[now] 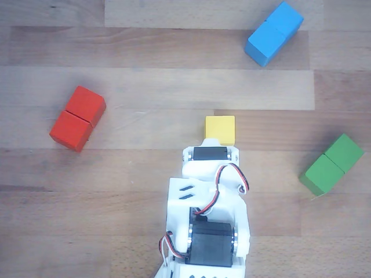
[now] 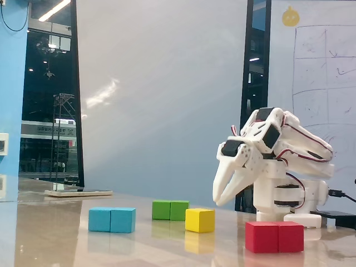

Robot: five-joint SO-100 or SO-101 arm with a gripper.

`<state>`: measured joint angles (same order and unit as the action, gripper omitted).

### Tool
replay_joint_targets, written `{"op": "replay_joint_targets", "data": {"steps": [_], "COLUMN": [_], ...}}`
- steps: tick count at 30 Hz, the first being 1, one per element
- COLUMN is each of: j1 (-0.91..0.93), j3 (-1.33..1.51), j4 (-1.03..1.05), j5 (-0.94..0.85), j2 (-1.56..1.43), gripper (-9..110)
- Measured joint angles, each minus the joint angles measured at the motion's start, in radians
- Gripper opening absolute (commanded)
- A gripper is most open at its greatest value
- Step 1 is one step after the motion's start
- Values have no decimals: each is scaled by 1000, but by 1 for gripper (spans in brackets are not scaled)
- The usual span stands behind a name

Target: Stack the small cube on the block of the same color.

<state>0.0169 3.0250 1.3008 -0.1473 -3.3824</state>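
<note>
The small yellow cube (image 1: 220, 128) sits on the wooden table just beyond the arm's wrist (image 1: 210, 159); in the fixed view it (image 2: 200, 220) stands in the middle. My gripper (image 2: 218, 201) hangs fingers-down, a little above the table, beside the cube and not touching it. Its fingertips meet and hold nothing. In the other view the wrist hides the fingertips. No other yellow block shows in either view.
A red block (image 1: 77, 117) (image 2: 275, 237), a blue block (image 1: 273, 32) (image 2: 112, 219) and a green block (image 1: 331, 164) (image 2: 171, 210), each two cubes long, lie spread around the cube. The arm's base (image 2: 289, 194) stands behind the red block in the fixed view.
</note>
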Motion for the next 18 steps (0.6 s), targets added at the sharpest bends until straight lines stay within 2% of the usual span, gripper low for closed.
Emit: {"op": "replay_joint_targets", "data": {"steps": [7,13,18], "j1": [0,0,0], "j3": [-336,-758,-1098], "j4": [-40,-48,31], "j5": [-5,-5,-5], "j2": [341,772,1140], "gripper": [0,1,1]}}
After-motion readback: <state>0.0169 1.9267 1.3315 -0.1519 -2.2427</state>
